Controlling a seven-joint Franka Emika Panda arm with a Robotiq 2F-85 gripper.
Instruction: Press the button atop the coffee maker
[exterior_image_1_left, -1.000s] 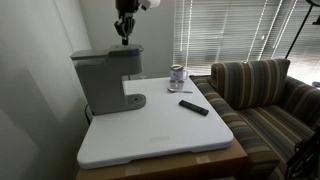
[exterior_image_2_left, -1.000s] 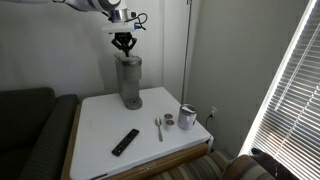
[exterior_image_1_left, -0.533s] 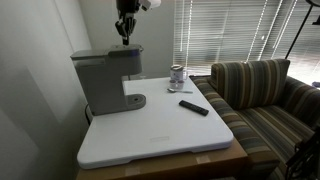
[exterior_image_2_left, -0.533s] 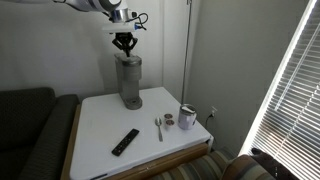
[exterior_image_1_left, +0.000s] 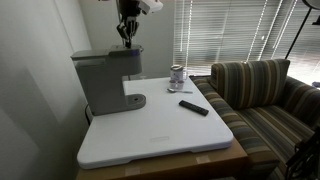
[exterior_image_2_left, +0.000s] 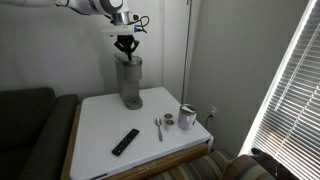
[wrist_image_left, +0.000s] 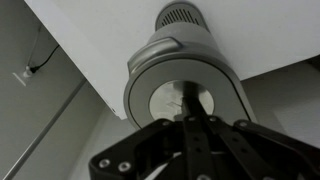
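The grey coffee maker (exterior_image_1_left: 102, 82) stands at the back of the white table, a tall boxy column with an overhanging brew head; it also shows in the other exterior view (exterior_image_2_left: 129, 80). My gripper (exterior_image_1_left: 126, 38) hangs just above the brew head, fingers shut together and pointing down, also seen in an exterior view (exterior_image_2_left: 125, 50). In the wrist view the closed fingers (wrist_image_left: 192, 122) point at the round silvery button (wrist_image_left: 170, 100) on top of the coffee maker (wrist_image_left: 150, 62). I cannot tell whether the tips touch it.
A black remote (exterior_image_1_left: 194, 107) (exterior_image_2_left: 125, 141), a spoon (exterior_image_2_left: 158, 128), two small coffee pods (exterior_image_1_left: 177, 75) and a white cup (exterior_image_2_left: 187, 117) lie on the white table (exterior_image_1_left: 160, 135). A striped sofa (exterior_image_1_left: 265, 95) stands beside the table, blinds behind.
My gripper has dropped slightly toward the top of the coffee maker. Nothing else has moved.
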